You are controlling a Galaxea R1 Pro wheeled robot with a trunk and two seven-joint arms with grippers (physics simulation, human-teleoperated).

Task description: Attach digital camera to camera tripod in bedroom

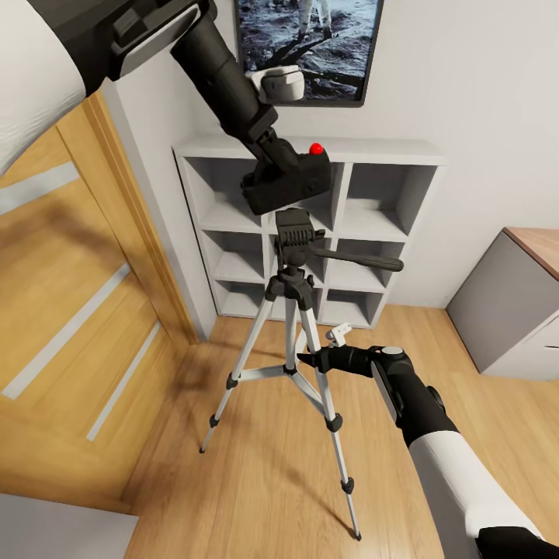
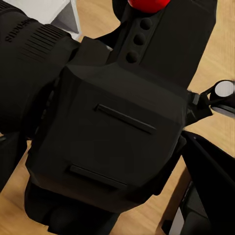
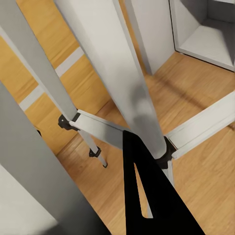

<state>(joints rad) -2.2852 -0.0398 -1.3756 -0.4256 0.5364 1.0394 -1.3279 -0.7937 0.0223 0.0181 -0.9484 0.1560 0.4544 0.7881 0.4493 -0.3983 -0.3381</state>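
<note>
The black digital camera [image 1: 291,185], with its red button [image 1: 316,148] on top, hangs in my left gripper [image 1: 278,172], which is shut on it. It hovers just above the black head [image 1: 296,230] of the camera tripod [image 1: 291,365], almost touching it. The pan handle [image 1: 361,262] sticks out to the right. In the left wrist view the camera body [image 2: 112,132] is very close and the fingers show at both sides of it. My right gripper [image 1: 309,359] is low down, closed on a silver tripod leg [image 3: 122,83]; one black finger [image 3: 147,200] rests against it.
White cube shelving [image 1: 373,194] stands against the wall right behind the tripod. A wooden door [image 1: 70,310] is on the left, a grey wood-topped desk [image 1: 520,303] on the right. A framed picture [image 1: 341,46] hangs above. Light wood floor [image 1: 256,481] spreads around the tripod's feet.
</note>
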